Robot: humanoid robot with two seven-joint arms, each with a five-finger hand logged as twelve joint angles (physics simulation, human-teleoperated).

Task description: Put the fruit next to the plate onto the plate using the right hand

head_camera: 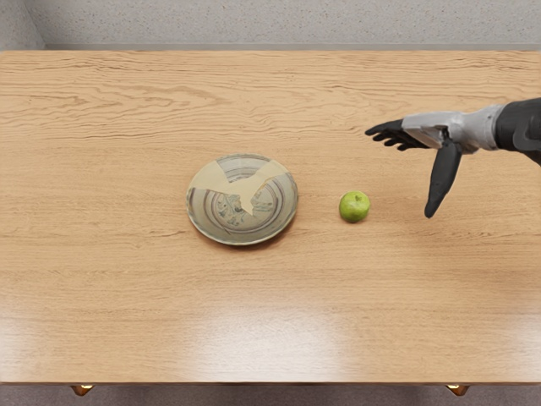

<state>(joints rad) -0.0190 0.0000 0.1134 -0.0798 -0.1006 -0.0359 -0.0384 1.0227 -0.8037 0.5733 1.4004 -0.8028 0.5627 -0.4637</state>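
Plate [242, 200] holds nothing; green apple [354, 205] sits beside it on table [127, 296].

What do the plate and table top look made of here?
Plate: probably glazed ceramic, from its swirled grey and beige patches and soft sheen. Table: light wood or veneer, from the running grain lines; satin finish, given the pale glare near the front edge.

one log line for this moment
right hand: open, not touching apple | apple: on table, right of plate | left hand: not in view
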